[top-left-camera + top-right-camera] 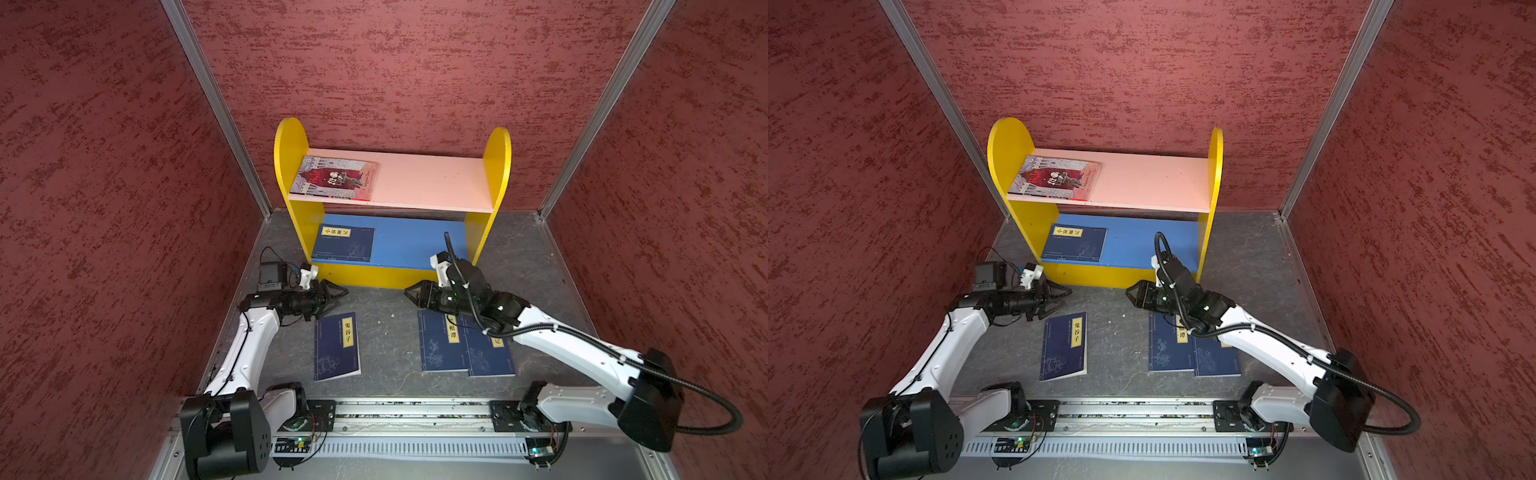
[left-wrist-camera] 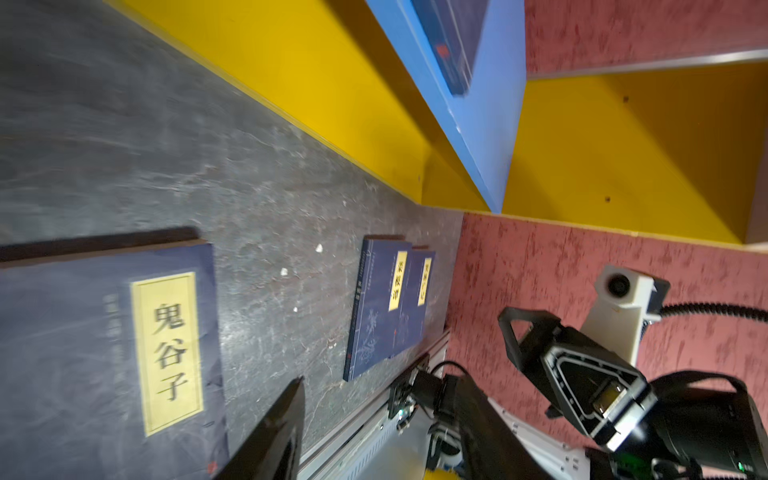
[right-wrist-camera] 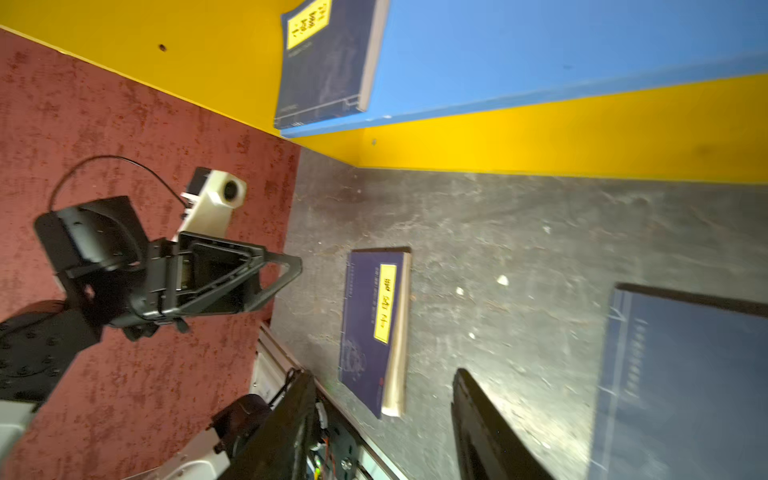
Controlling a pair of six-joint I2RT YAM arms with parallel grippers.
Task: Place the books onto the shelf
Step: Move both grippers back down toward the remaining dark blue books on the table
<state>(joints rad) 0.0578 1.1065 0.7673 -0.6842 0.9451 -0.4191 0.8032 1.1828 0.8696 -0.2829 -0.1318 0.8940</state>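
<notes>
Three navy books [image 1: 336, 347] are lying flat on the bench [image 1: 386, 332], two more sitting on the shelf [image 1: 291, 166]; thin, light, floppy, they are likely wanting a spine-edge pinch. Both pairs of jaws are hanging half-open, empty.

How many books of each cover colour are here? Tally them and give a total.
Navy blue paperbacks with yellow title labels: 4
Red-and-grey illustrated paperback: 1
Total: 5
</notes>
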